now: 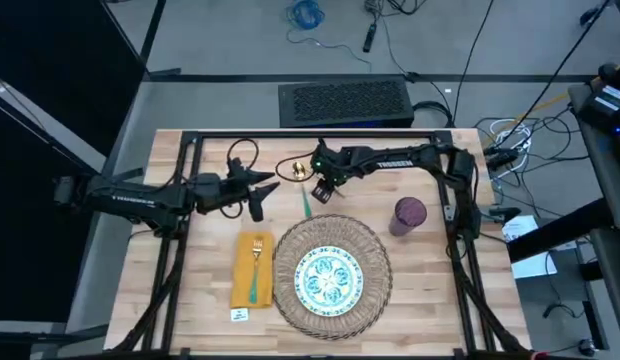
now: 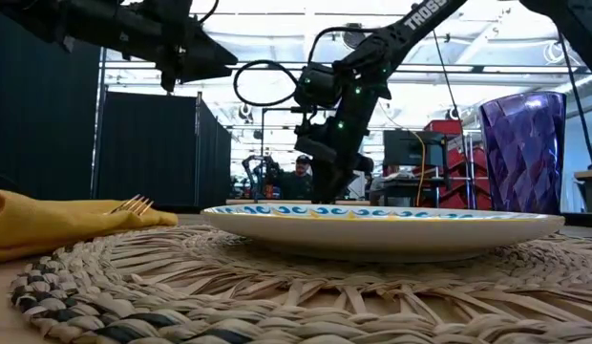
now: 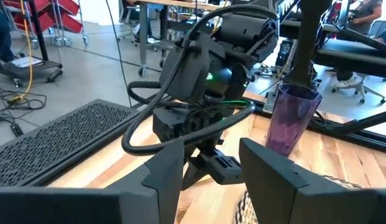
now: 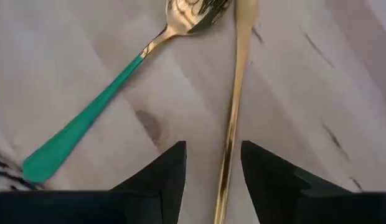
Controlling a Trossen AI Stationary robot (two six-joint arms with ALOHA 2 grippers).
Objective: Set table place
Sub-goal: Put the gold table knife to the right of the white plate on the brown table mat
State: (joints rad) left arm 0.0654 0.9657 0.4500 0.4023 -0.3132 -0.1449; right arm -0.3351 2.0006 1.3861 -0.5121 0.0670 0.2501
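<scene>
Light plank surface [image 1: 420, 290] with a black frame, grey floor on all sides, cables and a dark ribbed mat [image 1: 343, 102] beyond the far edge. Low view looks past the setting into a workshop: dark curtains, red bins, a seated person [image 2: 298, 177] far behind.

Bare wood lies open along the near left corner, and along the right side past the purple cup [image 1: 409, 215]. Far strip of the surface is crowded by both arms.

Woven straw mat [image 1: 375, 285] sits near the front edge, centre, with the blue-green patterned plate [image 1: 328, 277] on its middle. Mustard napkin [image 1: 245, 280] lies just left of the mat, its right edge meeting the rim in the high view; a green-handled fork [image 1: 256, 270] rests on the napkin. Cup stands upright, just off the mat's far right rim.

Right pincer [image 4: 211, 165] is low over the far centre, fingers spread, straddling the handle of a slim all-gold utensil [image 4: 233, 112] flat on the wood. Beside it a green-handled gold spoon [image 4: 87, 124] lies angled, handle end toward the mat edge.

Left pincer [image 1: 258, 190] hangs above the surface, left of centre, fingers spread, pinching nothing, pointed at the right arm's wrist.
</scene>
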